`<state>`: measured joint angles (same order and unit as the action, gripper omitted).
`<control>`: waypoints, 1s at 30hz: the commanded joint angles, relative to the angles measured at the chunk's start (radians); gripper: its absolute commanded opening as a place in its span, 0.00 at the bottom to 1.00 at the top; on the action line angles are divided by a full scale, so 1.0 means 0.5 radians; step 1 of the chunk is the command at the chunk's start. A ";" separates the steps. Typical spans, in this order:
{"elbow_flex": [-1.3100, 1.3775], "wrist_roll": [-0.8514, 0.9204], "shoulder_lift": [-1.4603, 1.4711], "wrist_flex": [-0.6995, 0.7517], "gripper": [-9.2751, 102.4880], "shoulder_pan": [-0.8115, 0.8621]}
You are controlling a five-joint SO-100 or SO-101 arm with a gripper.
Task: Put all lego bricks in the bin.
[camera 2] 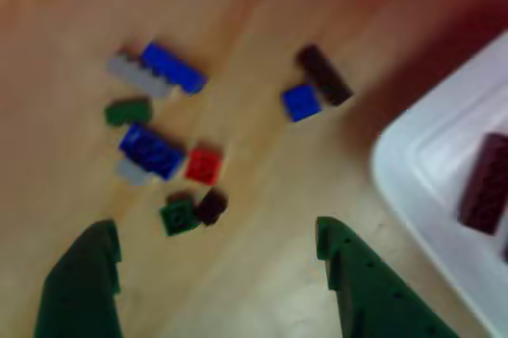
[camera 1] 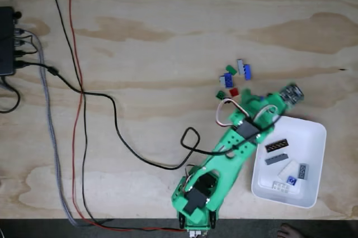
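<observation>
done: several lego bricks (camera 1: 282,162) in the white bin (camera 1: 319,157), lower right
left: loose cluster on surface (camera 1: 168,37), upper left in other view
gripper (camera 2: 218,263): spread, empty, above cluster

Table (camera 1: 168,20): pale plywood, visible grain, swirly darker patches, matt
Bin (camera 1: 313,190): white plastic, smooth, slight sheen on rounded rim
Lego bricks (camera 2: 173,67): hard moulded plastic, studded tops, mildly glossy; close view blurred
Arm (camera 1: 235,154): green plastic, looks printed, matt
Gripper (camera 2: 218,247): dark green plastic fingers, dull finish, spread wide
Cables (camera 1: 84,104): black and red smooth sheathing; one grey braided sleeve (camera 1: 50,126), woven look
</observation>
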<state>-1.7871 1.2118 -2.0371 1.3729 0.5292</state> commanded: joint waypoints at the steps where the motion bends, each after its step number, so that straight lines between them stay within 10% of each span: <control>1: -0.031 -0.239 0.169 -0.153 0.32 -0.834; 30: -0.601 0.120 0.942 -1.206 0.26 -0.589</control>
<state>-2.1215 1.2655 -1.5815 0.7854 0.2531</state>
